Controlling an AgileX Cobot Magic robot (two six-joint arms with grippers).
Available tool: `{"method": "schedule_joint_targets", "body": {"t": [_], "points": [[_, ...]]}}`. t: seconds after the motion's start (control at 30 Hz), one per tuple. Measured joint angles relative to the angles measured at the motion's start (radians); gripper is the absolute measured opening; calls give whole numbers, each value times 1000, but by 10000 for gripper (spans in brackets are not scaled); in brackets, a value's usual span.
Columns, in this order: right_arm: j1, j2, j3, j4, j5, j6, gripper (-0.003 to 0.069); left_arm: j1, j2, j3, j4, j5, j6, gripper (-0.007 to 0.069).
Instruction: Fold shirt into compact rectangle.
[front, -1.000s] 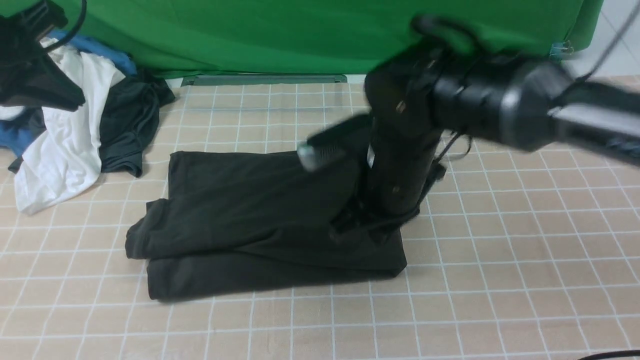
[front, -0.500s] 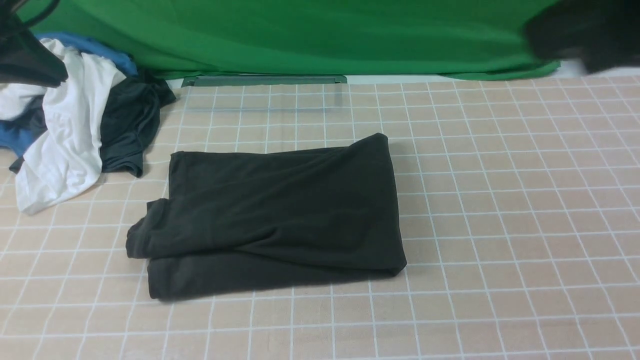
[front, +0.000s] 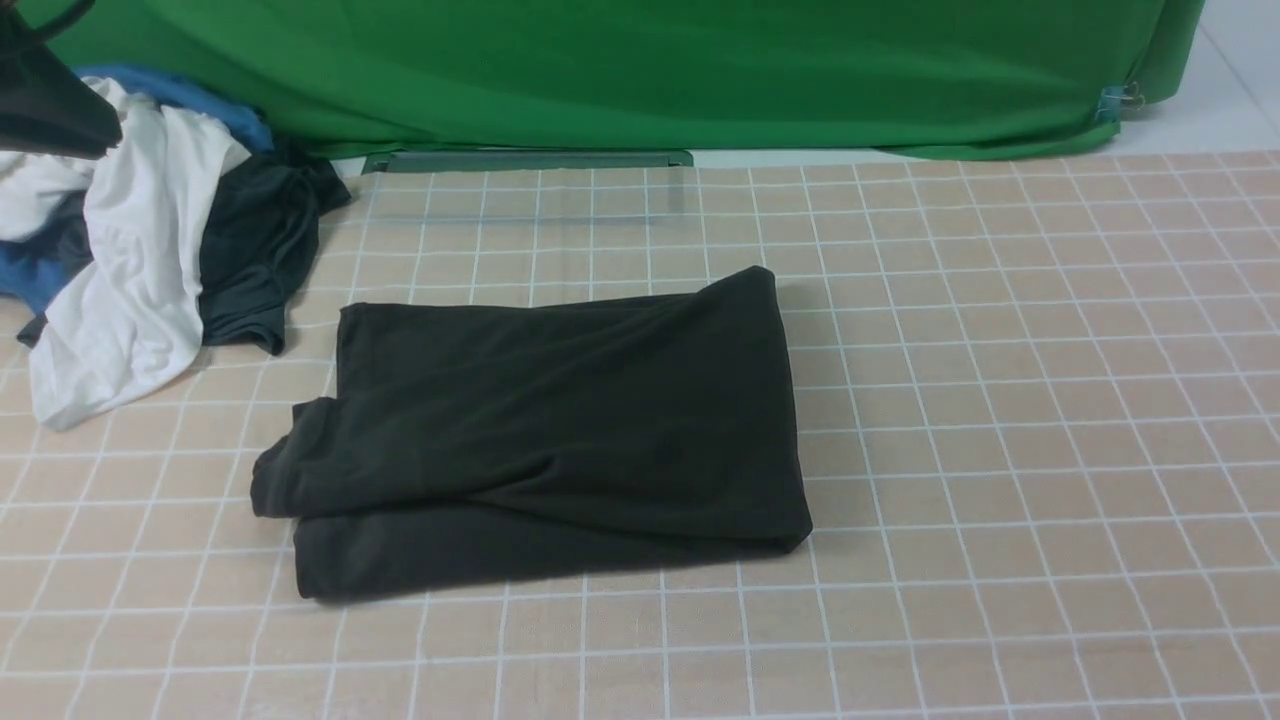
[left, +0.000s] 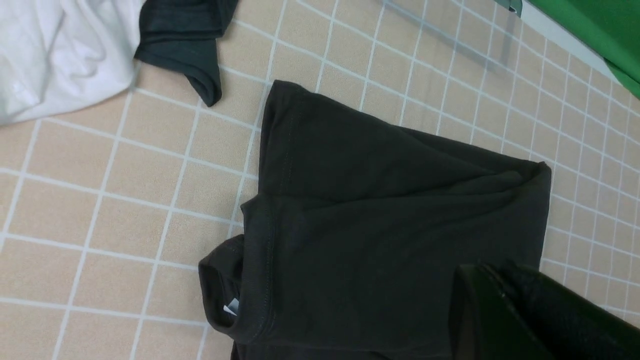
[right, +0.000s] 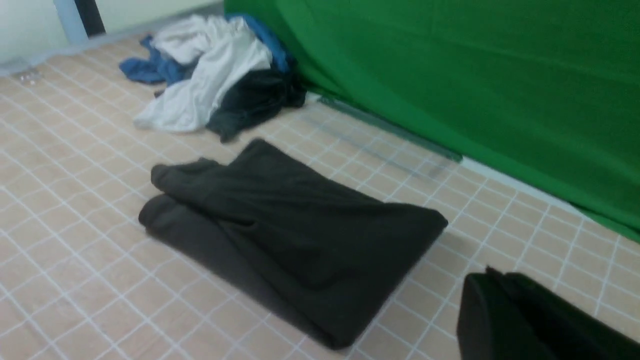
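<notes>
The black shirt (front: 540, 430) lies folded into a rough rectangle on the checked table, its collar end at the left with a white neck label (left: 230, 307) peeking out. Both wrist views also take in the shirt (left: 380, 225) (right: 295, 225). My left gripper (left: 492, 275) hangs raised off to the left of the shirt, jaws pressed together and holding nothing; in the front view only a dark part of that arm (front: 45, 100) shows at the top left. My right gripper (right: 492, 280) is shut and empty, raised off to the shirt's right side, out of the front view.
A heap of clothes sits at the back left: a white garment (front: 140, 270), a dark grey garment (front: 255, 250) and blue cloth (front: 190, 95). A green backdrop (front: 650, 70) hangs along the far edge of the table (front: 1000, 400).
The right arm, which stood on the shirt's right part a second ago, has lifted and swung out of the front view to the right. The shirt stays folded and still.
</notes>
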Motion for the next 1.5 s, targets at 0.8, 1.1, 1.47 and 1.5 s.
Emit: {"method": "schedule_joint_targets", "body": {"t": [0.8,1.1,1.47,1.5], "points": [[0,-9,280,4,-507,0,34,0,0,0,52,0,55,16],[0,-12,281,7,-509,0,57,0,0,0,52,0,75,16],[-311,-165,497,8,-549,0,91,0,0,0,55,-1,77,16],[-378,-208,539,8,-549,0,94,0,0,0,55,-1,81,16]]}}
